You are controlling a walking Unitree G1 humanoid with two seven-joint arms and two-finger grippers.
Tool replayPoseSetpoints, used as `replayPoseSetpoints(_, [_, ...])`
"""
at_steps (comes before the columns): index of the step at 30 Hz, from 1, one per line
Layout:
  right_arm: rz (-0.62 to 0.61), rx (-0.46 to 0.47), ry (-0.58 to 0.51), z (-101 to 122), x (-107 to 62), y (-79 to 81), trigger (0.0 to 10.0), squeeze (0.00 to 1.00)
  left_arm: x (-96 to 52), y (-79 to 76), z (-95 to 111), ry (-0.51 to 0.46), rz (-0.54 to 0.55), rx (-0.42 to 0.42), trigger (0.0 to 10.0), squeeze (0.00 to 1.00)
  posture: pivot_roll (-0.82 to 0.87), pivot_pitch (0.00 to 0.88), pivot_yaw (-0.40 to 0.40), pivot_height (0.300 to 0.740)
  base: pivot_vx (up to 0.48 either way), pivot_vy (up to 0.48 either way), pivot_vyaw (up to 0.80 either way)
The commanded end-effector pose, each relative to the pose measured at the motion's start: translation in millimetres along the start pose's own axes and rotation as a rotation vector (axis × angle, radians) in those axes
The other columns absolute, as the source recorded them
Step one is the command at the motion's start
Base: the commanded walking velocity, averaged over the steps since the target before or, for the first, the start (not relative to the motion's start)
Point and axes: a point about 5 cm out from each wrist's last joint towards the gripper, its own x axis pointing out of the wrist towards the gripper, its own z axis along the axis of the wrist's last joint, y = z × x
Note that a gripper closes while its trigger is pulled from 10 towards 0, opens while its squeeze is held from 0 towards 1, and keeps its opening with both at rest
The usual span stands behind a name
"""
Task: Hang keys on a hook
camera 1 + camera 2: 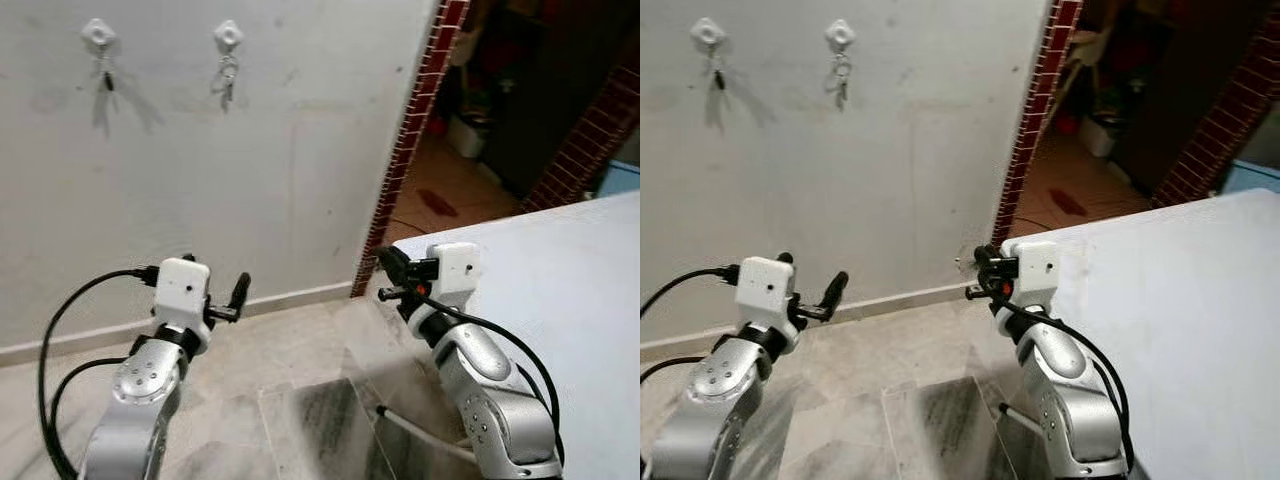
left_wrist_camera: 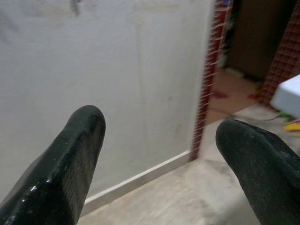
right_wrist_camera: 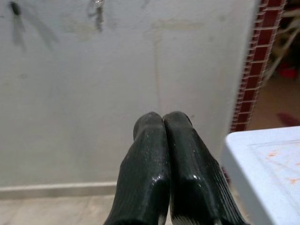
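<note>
While both arms are held low and forward, well below the wall hardware, the task's thing is already up on the wall: a set of keys (image 1: 227, 80) hangs from the right-hand hook (image 1: 228, 36), dangling straight down so that its long axis runs vertically against the plaster. A second hook (image 1: 99, 35) sits to the left of it at the same height and carries a small dark item (image 1: 106, 78), too small to identify with certainty. The left gripper (image 2: 159, 154) is spread wide, its two black fingers standing far apart with nothing between them; it points toward the wall near the baseboard (image 1: 300, 297). The right gripper (image 3: 164, 154) is closed, its fingers pressed together along their length with no object clamped in them, and it sits just beside the corner of the white table (image 1: 560, 280). From either gripper the keys lie upward and forward, and well apart from both. The left gripper stands almost directly beneath the hooks, whereas the right gripper is offset toward the brick-trimmed doorway (image 1: 415, 130), so the left arm appears to be the nearer one for any reach to the hooks. Judged from the present layout, the hanging step appears complete, since neither gripper carries keys.
</note>
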Motion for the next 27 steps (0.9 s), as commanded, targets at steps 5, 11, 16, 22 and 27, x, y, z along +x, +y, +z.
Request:
replayPoseSetpoints(5, [0.013, -0.006, -0.028, 6.5, 2.6, 4.1, 10.0, 0.0, 0.5, 7.0, 0.9, 0.009, 0.027, 0.005, 10.0, 0.0, 0.18, 0.004, -0.086, 0.74, 0.0, 0.48, 0.0])
replayPoseSetpoints(11, [0.011, -0.013, -0.03, 7.4, 3.4, 3.7, 10.0, 0.0, 1.9, 6.4, 1.1, 0.01, 0.027, 0.0, 10.0, 0.0, 0.18, 0.003, -0.086, 0.74, 0.0, 0.48, 0.0])
replayPoseSetpoints(16, [0.012, -0.014, -0.031, 7.5, 3.7, 4.3, 10.0, 0.0, 1.9, 6.1, 0.8, 0.011, 0.026, -0.003, 10.0, 0.0, 0.18, 0.003, -0.088, 0.74, 0.0, 0.48, 0.0])
replayPoseSetpoints(22, [0.017, -0.015, -0.03, 7.1, 4.5, 5.7, 10.0, 0.0, 2.1, 5.7, 0.5, 0.011, 0.028, -0.003, 10.0, 0.0, 0.18, 0.0, -0.09, 0.74, 0.0, 0.48, 0.0])
replayPoseSetpoints(27, [0.021, -0.021, -0.032, 8.1, 5.4, 5.2, 10.0, 0.0, 2.4, 4.8, -0.2, 0.013, 0.024, -0.003, 10.0, 0.0, 0.18, 0.0, -0.091, 0.74, 0.0, 0.48, 0.0])
